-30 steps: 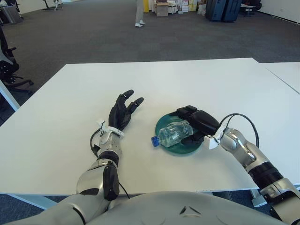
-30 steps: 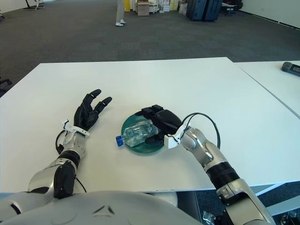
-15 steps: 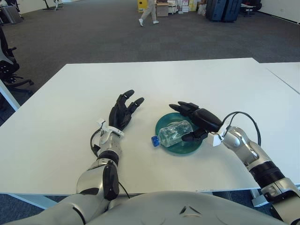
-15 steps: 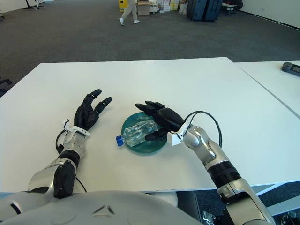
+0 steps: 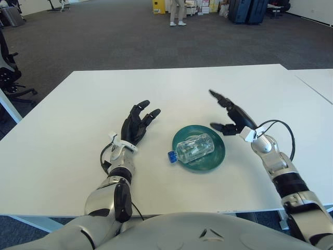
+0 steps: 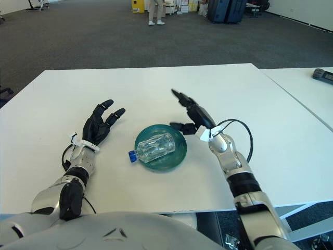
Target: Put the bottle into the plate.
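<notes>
keep your spread, empty right hand (image 5: pixel 232 115) lifting clear of the bottle (image 5: pixel 193 148) lying left of it in the plate (image 5: pixel 215 159).

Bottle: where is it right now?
The bottle lies on its side in the green plate at table centre, blue cap over the plate's left rim, between the left hand and the open right hand.

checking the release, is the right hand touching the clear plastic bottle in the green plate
Apart. The left eye view shows the right hand open and raised, with bare green plate rim between it and the clear plastic bottle.
</notes>
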You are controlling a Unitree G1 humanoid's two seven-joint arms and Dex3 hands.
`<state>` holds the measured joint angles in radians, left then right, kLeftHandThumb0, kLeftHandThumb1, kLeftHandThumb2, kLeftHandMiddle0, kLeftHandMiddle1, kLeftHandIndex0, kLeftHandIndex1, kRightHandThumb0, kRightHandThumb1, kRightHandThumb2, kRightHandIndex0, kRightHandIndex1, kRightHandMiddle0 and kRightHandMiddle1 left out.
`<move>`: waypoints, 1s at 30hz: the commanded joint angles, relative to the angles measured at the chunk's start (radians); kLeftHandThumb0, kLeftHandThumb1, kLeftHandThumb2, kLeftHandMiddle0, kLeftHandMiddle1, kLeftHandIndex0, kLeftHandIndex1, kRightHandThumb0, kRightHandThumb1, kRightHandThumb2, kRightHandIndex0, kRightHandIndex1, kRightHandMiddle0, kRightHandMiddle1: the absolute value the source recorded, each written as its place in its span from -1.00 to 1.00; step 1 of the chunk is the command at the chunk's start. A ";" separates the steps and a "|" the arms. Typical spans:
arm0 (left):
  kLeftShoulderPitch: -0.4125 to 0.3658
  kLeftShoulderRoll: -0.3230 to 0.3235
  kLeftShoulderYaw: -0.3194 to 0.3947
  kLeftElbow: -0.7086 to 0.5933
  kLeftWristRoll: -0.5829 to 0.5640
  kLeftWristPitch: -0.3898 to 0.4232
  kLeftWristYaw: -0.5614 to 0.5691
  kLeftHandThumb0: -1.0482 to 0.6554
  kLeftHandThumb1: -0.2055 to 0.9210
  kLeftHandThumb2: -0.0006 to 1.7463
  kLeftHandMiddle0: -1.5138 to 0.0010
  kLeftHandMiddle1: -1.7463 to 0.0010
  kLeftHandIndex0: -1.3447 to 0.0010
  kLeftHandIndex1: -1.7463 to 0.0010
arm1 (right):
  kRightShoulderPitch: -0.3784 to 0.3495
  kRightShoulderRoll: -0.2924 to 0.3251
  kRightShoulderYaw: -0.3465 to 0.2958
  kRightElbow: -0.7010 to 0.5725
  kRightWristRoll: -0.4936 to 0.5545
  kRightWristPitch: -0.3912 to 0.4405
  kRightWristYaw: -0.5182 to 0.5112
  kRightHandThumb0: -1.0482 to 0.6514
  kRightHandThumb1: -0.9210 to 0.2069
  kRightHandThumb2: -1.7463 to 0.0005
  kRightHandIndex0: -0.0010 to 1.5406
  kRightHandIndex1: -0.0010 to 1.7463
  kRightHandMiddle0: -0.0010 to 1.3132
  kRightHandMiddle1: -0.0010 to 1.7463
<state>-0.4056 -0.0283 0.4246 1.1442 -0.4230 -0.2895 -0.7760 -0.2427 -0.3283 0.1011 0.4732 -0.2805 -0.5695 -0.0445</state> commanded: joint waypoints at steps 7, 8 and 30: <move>0.057 0.005 0.013 0.045 -0.008 0.025 -0.011 -0.76 1.00 0.07 0.28 0.26 0.68 -0.29 | -0.063 0.152 -0.150 0.273 0.221 -0.103 -0.063 -0.74 -1.00 0.16 -0.88 -0.98 -0.99 -0.64; 0.057 0.005 0.013 0.045 -0.008 0.024 -0.011 -0.77 1.00 0.07 0.29 0.26 0.68 -0.29 | -0.056 0.177 -0.168 0.280 0.266 -0.094 -0.044 -0.73 -1.00 0.15 -0.87 -0.98 -0.99 -0.62; 0.059 0.012 0.013 0.044 -0.005 0.028 -0.007 -0.77 1.00 0.07 0.29 0.26 0.72 -0.28 | -0.099 0.297 -0.307 0.722 0.432 -0.052 0.185 -0.64 -1.00 0.02 -0.43 -0.85 -1.00 0.03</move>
<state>-0.4043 -0.0223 0.4255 1.1499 -0.4209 -0.2809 -0.7835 -0.3835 -0.0493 -0.1996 1.1110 0.1548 -0.6633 0.1397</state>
